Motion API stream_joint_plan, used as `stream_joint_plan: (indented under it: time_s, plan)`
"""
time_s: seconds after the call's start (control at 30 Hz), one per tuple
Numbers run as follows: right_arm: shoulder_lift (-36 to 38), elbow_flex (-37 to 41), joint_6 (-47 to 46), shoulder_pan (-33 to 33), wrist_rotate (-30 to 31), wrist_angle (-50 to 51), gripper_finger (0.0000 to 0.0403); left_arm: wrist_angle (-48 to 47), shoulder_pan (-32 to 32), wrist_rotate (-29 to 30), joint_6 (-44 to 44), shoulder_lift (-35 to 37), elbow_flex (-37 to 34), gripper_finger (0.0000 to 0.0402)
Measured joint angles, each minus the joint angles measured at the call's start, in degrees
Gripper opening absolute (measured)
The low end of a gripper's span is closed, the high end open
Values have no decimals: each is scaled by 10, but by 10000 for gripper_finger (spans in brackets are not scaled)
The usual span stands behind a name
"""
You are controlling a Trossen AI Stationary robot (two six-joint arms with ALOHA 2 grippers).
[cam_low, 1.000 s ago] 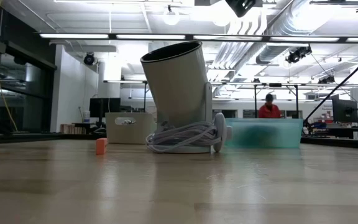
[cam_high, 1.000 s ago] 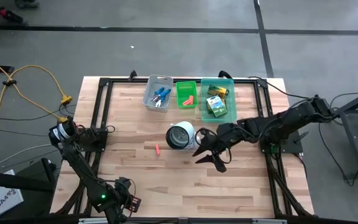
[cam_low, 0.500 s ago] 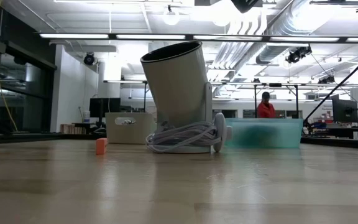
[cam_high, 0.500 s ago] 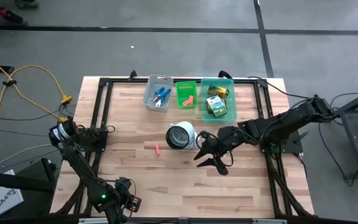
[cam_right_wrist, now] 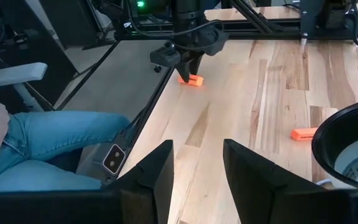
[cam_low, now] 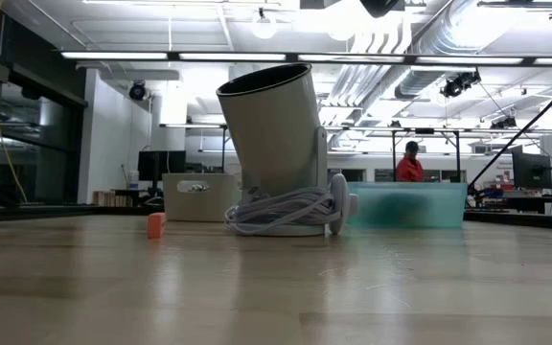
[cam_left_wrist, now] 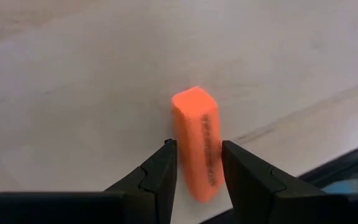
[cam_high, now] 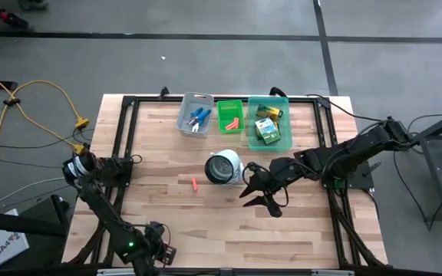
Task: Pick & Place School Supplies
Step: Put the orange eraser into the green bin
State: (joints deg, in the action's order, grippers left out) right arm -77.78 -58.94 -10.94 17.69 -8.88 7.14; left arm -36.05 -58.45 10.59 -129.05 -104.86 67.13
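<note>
Left gripper (cam_left_wrist: 196, 163): at the near left corner of the wooden tabletop (cam_high: 167, 207), low over the surface. In its wrist view the short orange-red rectangular stub (cam_left_wrist: 197, 149) stands between the two dark jaws, which are part open around it, not gripping it; the upper end of the stub reaches past the jaw tips. The right wrist view shows the same gripper (cam_right_wrist: 191, 67) farther off with the stub (cam_right_wrist: 191, 79) under its tips on the tabletop.

Right gripper (cam_high: 261, 192): above the middle-right of the tabletop, just beside the round white object with a dark face (cam_high: 224, 167). Jaws spread apart, nothing between them.

Second orange-red stub (cam_high: 193, 184): lies loose on the bare wood, near the round white object on its left-arm side, well apart from both grippers; also seen in the low view (cam_low: 156, 225).

Grey plastic bin (cam_high: 186, 115): along the far edge, holding small blue-handled scissors (cam_high: 199, 118).

Bright green plastic bin (cam_high: 221, 119): next to the grey one, holding another red-pink stub (cam_high: 232, 123).

Teal plastic bin (cam_high: 285, 126): beside the green one, holding small green-and-yellow crayon boxes (cam_high: 267, 130).

Room beyond: a person in a red top (cam_low: 410, 166), far behind the tabletop in the low view; a seated person's leg in blue jeans (cam_right_wrist: 48, 137) beside the table in the right wrist view.
</note>
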Motion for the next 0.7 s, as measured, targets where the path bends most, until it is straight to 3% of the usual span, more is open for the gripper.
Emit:
stream_joint_plan:
  time_s: [0.7]
  plan:
    - [0, 0, -15, 7, -1, 0, 128, 34, 0, 25, 21, 0, 0, 121]
